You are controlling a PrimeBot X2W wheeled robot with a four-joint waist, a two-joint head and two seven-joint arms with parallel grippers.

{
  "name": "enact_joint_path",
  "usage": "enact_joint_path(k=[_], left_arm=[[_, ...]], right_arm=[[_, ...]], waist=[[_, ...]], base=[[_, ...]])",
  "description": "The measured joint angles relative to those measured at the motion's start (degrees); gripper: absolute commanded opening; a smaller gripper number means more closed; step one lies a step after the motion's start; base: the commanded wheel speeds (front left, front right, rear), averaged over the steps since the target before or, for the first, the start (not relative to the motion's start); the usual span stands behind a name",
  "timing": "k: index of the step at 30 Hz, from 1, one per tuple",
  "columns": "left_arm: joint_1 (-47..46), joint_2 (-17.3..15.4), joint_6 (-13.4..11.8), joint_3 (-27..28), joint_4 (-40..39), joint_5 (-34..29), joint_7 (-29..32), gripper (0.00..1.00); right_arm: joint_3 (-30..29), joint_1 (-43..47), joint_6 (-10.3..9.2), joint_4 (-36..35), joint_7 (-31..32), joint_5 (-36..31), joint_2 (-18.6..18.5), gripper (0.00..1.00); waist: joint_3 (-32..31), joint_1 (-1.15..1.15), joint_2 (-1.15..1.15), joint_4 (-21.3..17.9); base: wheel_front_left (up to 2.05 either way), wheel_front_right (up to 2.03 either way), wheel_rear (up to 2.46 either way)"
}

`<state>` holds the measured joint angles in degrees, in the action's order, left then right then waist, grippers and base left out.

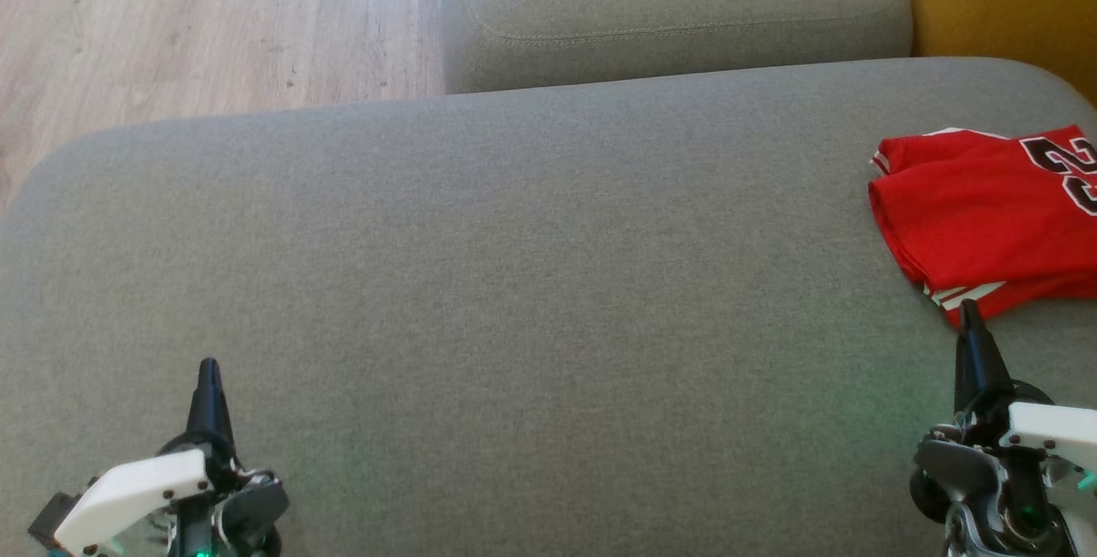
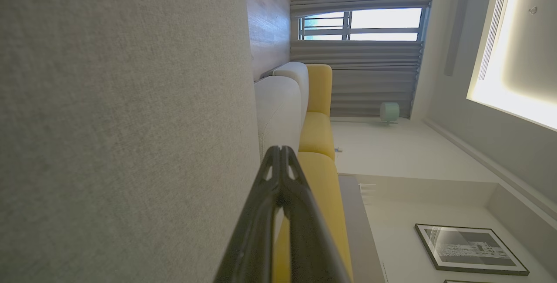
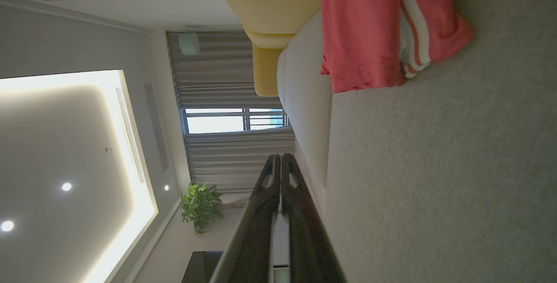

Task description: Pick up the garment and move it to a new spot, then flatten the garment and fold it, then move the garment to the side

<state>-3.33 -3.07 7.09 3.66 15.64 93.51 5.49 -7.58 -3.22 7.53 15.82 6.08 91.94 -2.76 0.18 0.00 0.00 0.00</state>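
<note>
Folded red-and-white cloth jersey (image 1: 968,223) lies at right edge of big grey fabric cushion (image 1: 514,283). Both clenched, empty: left end effector (image 1: 208,366), right end effector (image 1: 969,308) (this one near jersey). Last step looks done; next, back off.

The red garment (image 1: 986,206) runs off the head view's right edge, its number cut.

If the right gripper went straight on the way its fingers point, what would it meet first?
Likely the red garment, at its striped near hem just ahead of the right gripper in the head view. Its height above the grey cushion is unclear, so it might skim over instead.
</note>
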Motion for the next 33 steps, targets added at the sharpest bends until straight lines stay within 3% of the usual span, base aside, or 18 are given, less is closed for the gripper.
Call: enact_joint_path(k=[33], left_arm=[[0.0,0.1,0.0,0.2,0.0,-0.3,0.3,0.0]], right_arm=[[-0.1,0.0,0.0,0.0,0.0,0.0,0.0,0.0]], waist=[[0.0,0.0,0.0,0.0]], base=[[0.0,0.0,0.0]])
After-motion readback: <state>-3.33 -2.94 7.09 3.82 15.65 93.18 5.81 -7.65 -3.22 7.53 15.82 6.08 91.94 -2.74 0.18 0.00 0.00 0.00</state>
